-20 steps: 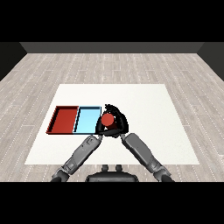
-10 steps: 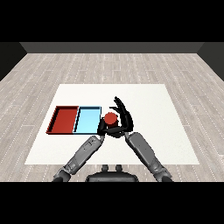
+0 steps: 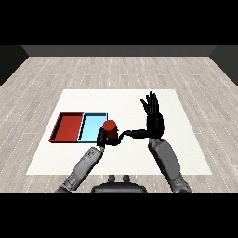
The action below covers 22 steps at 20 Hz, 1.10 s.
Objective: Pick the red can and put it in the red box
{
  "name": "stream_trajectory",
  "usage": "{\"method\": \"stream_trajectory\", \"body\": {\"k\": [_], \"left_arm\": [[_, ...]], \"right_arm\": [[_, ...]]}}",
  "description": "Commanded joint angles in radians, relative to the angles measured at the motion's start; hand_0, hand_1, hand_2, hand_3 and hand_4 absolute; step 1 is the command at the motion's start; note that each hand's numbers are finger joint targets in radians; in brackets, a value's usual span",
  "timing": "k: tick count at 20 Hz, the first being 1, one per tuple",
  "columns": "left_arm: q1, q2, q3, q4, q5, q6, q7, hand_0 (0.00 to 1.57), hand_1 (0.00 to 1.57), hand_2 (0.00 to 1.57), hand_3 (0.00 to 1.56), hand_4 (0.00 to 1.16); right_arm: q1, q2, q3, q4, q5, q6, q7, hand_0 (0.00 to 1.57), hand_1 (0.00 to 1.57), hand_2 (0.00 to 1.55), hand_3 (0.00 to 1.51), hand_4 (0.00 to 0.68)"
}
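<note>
Red can stands upright at the near right corner of the light blue tray; whether it rests on the tray's rim, on the white table just beside it, or is lifted clear cannot be told from this view. Left hand is curled round the lower part of the can from the near side, dark fingers showing at both flanks of the can's body. Left forearm runs up from the lower left of the view to this point.

Right hand is raised to the right of the can, apart from the can's body, fingers straight and spread upward, palm turned toward the can, holding nothing. Its thumb extends long and low to the left, with the tip reaching close to the can's base; contact there cannot be confirmed.

Red tray lies touching the left side of the light blue tray. Nothing is seen inside the red tray.
</note>
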Motion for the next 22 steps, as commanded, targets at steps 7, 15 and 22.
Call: {"method": "stream_trajectory", "body": {"k": [7, 15, 22], "left_arm": [[0.0, 0.111, 0.097, -0.116, -0.082, -0.005, 0.089, 1.57, 1.57, 1.57, 1.46, 1.12], [-0.004, 0.275, 0.206, -0.178, -0.138, -0.037, 0.187, 1.57, 1.57, 1.56, 1.42, 1.12], [-0.192, 0.373, 0.328, 0.057, -0.179, -0.094, 0.292, 1.44, 1.44, 1.46, 1.39, 1.11]], "right_arm": [[0.154, -0.095, -0.225, 0.047, -0.11, 0.141, -0.069, 0.0, 0.0, 0.0, 0.0, 0.0], [0.351, -0.106, -0.215, 0.095, -0.063, 0.183, -0.135, 0.0, 0.0, 0.0, 0.0, 0.0], [0.428, -0.04, -0.189, 0.235, -0.04, 0.227, -0.262, 0.0, 0.0, 0.0, 0.0, 0.0]]}}
